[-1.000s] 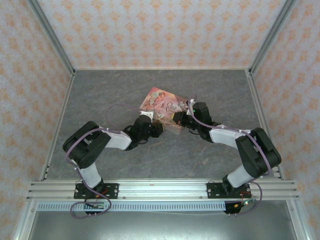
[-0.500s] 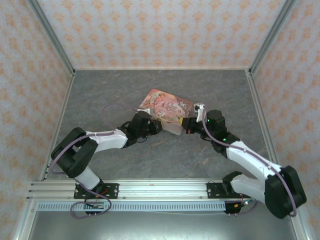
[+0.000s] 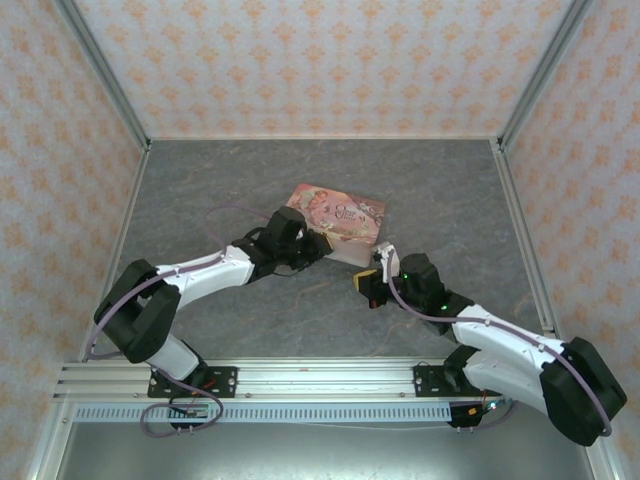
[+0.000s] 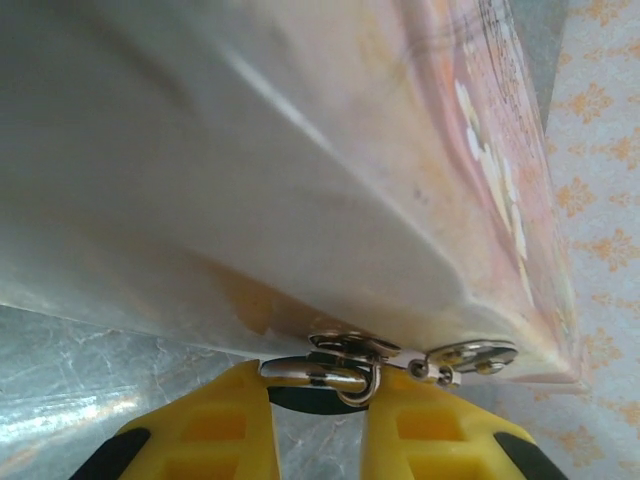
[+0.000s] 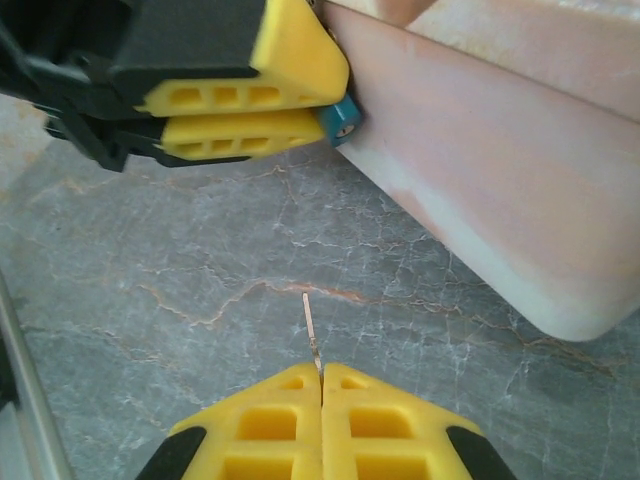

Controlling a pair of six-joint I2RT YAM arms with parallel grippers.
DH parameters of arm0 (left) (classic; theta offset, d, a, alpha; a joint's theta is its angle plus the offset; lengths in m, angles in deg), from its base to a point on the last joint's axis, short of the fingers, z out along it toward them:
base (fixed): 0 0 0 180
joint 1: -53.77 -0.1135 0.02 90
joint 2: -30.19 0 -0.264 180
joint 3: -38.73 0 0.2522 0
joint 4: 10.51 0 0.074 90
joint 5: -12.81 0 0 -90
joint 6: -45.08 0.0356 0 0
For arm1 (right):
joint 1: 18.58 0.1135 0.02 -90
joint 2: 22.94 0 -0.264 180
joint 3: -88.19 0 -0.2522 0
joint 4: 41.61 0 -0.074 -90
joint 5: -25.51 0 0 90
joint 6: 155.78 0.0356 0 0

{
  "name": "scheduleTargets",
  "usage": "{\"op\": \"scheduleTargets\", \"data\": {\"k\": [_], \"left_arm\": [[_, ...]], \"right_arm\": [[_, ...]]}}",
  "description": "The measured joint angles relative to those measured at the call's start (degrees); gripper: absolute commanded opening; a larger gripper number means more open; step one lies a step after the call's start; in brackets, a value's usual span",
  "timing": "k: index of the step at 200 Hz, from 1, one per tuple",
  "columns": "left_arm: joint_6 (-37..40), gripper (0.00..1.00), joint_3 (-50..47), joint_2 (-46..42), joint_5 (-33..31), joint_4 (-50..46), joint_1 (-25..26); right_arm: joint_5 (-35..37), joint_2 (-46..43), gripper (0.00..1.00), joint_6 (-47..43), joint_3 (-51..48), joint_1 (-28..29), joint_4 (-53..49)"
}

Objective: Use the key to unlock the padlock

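While left claw [image 4: 318, 405] pinches padlock [image 5: 343, 120], right claw [image 5: 322, 392] closed on key [image 5: 310, 326].

Padlock [image 5: 343, 120], bar a teal corner, hidden in left claw [image 5: 325, 108]; key [image 5: 311, 330] partly in right claw [image 5: 321, 376].

Left pincer [image 4: 318, 398] clamped, right pincer [image 5: 321, 388] shut, 2 arms outstretched

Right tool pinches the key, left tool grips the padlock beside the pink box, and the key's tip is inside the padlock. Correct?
No: in the right wrist view the key, pinched by the right tool, ends over bare table, apart from the padlock. The left tool does grip the padlock beside the pink box.
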Motion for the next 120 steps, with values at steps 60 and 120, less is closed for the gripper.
{"op": "scheduleTargets", "data": {"k": [60, 120], "left_arm": [[-6.3, 0.04, 0.8, -0.2, 1.9, -2.6, 0.0], [-9.5, 0.04, 0.8, -1.3, 2.5, -3.7, 0.0]], "right_arm": [[3.5, 6.8, 0.00, -1.7, 0.2, 1.3, 6.7], [4.0, 10.9, 0.00, -1.9, 0.5, 1.3, 13.3]]}}
